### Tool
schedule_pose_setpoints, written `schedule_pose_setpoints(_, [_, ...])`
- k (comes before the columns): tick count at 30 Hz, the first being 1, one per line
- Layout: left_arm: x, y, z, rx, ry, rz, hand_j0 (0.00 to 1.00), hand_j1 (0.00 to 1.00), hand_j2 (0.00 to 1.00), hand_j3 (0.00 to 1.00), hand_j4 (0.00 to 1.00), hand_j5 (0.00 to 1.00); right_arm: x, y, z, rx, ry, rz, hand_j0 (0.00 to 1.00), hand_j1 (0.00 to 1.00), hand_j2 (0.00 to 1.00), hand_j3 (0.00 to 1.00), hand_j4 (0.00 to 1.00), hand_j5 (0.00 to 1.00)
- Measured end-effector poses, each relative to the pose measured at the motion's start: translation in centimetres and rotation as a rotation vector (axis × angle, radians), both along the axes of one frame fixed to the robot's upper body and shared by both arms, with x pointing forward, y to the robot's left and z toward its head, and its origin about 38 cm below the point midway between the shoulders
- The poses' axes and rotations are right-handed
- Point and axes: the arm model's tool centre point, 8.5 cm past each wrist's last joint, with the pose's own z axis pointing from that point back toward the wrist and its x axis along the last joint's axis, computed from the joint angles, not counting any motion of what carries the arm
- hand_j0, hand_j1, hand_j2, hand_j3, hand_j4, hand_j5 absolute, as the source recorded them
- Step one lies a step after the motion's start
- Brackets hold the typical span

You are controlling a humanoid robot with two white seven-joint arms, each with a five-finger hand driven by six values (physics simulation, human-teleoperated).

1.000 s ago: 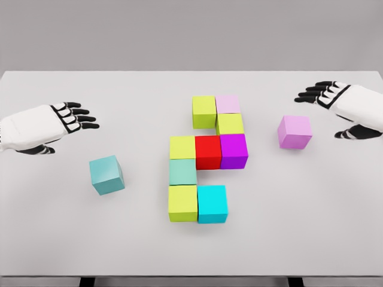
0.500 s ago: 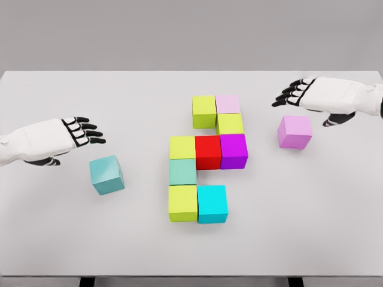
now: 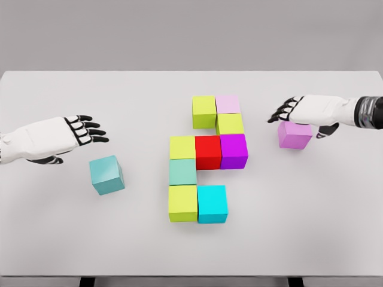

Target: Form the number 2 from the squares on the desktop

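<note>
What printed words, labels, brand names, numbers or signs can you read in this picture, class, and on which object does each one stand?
None: no printed text shows anywhere.
The coloured cubes, such as the red cube, have plain faces.
The white table and both hands, left hand and right hand, bear no lettering.

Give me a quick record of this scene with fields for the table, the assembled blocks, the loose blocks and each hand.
table: white desktop
assembled blocks: nine cubes touching at centre, red cube in the middle row
loose blocks: teal cube at left, pink cube at right
left hand: open, above and left of teal cube
right hand: open, over pink cube's far edge
</note>
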Motion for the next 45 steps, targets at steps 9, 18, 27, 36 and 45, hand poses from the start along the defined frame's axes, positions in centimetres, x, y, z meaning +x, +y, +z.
schedule_pose_setpoints(9, [0.1, -2.2, -1.3, 0.035, 0.013, -0.046, 1.0, 1.0, 1.0, 1.0, 1.0, 1.0, 0.9, 0.4, -1.8, -0.027, 0.029, -0.016, 1.0, 1.0, 1.0, 1.0, 1.0, 1.0])
schedule_pose_setpoints(18, [0.0, -2.9, -1.7, 0.059, 0.014, -0.073, 1.0, 1.0, 1.0, 1.0, 1.0, 1.0, 1.6, 0.3, -1.9, -0.026, 0.031, -0.035, 1.0, 1.0, 1.0, 1.0, 1.0, 1.0])
schedule_pose_setpoints(27, [-0.8, -3.7, -1.7, 0.064, 0.016, -0.106, 1.0, 1.0, 1.0, 1.0, 1.0, 1.0, 1.5, 0.3, -2.1, -0.039, 0.032, -0.033, 0.97, 0.97, 0.97, 0.97, 0.97, 0.97])
schedule_pose_setpoints(36, [-1.3, -4.3, -3.2, 0.084, 0.045, -0.13, 1.0, 1.0, 1.0, 1.0, 1.0, 1.0, 1.6, 0.2, -2.1, -0.044, 0.03, -0.033, 0.79, 0.79, 0.79, 0.79, 0.79, 0.79])
schedule_pose_setpoints(45, [-1.3, -5.1, -3.9, 0.09, 0.047, -0.148, 1.0, 1.0, 1.0, 1.0, 1.0, 1.0, 1.7, 0.3, -1.3, -0.033, 0.015, -0.032, 0.68, 0.68, 0.68, 0.68, 0.68, 0.68])
